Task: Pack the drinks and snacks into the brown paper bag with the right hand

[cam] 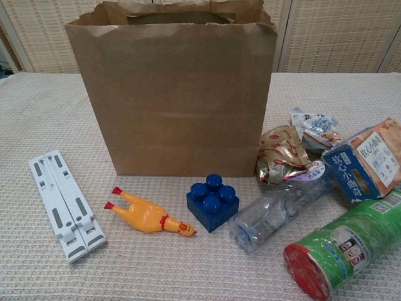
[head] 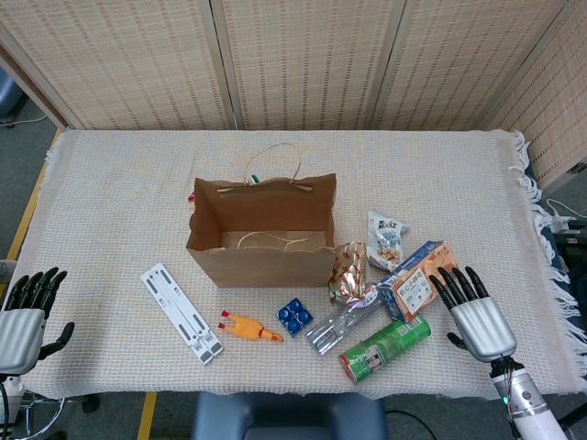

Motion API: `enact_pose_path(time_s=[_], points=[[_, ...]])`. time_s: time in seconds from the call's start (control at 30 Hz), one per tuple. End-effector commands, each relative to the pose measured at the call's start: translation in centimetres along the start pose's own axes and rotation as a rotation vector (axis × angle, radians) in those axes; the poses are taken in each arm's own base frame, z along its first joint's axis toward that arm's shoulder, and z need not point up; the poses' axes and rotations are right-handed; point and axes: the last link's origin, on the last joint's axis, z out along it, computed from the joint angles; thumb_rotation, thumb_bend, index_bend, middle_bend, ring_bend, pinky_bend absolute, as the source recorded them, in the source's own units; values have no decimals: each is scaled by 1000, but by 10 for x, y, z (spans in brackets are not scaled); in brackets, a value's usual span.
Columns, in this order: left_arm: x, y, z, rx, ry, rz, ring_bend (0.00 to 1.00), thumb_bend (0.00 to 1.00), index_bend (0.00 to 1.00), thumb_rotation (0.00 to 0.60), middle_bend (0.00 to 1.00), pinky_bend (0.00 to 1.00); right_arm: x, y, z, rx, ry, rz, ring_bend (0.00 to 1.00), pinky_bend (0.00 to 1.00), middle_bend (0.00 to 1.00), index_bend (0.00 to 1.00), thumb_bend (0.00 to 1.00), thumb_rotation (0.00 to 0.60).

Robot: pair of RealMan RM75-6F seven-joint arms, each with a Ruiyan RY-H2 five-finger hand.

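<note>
Nearby, toy chicken [head: 249,327], blue brick [head: 294,316] fronting bag [head: 261,261].

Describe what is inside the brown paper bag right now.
From the head view, the bag holds only its own handle cord lying on the floor; no drinks or snacks are in it. The near inside wall is hidden.

Upright open brown paper bag [head: 261,246]; snacks [head: 349,271] and bottle [cam: 282,210] strewn beside.

- Table [head: 119,183], covered with a cream woven cloth
- Brown paper bag [head: 261,234], upright and open
- White folding stand [head: 182,313]
- Rubber chicken [head: 249,327]
- Blue building block [head: 294,316]
- Clear plastic bottle [head: 341,322]
- Green canister [head: 385,347]
- Snack box [head: 415,279]
- Gold foil packet [head: 348,271]
- Small snack bag [head: 385,238]
</note>
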Motion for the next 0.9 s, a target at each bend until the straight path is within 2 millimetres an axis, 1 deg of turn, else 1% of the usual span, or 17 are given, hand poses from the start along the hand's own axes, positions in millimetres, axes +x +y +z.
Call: enact_pose_path(time_s=[0.03, 0.1, 0.17, 0.27, 0.37, 0.6, 0.9], points=[[0, 0, 0, 1, -1, -1, 0, 355, 29, 600, 0, 0, 6, -11, -4, 161, 18, 31, 0, 33, 0, 0, 22, 600], [0, 0, 0, 2, -1, 0, 0, 355, 29, 600, 0, 0, 8, -16, -6, 221, 38, 39, 10, 105, 26, 0, 22, 600], [0, 0, 0, 2, -2, 0, 0, 355, 29, 600, 0, 0, 9, -19, -8, 267, 56, 37, 63, 178, 96, 28, 22, 600], [0, 0, 0, 3, -1, 1, 0, 356, 29, 600, 0, 0, 5, -23, -11, 307, 47, 35, 131, 242, 162, 103, 22, 600], [0, 0, 0, 2, 0, 2, 0, 355, 29, 600, 0, 0, 2, -27, -13, 325, 21, 42, 180, 287, 205, 140, 22, 600], [0, 0, -1, 4, 1, 3, 0, 356, 29, 600, 0, 0, -6, -38, -12, 355, -45, 36, 207, 317, 230, 160, 22, 600], [0, 0, -1, 3, 1, 2, 0, 356, 29, 600, 0, 0, -12, -60, 5, 390, -105, 23, 207, 317, 232, 170, 22, 600]])
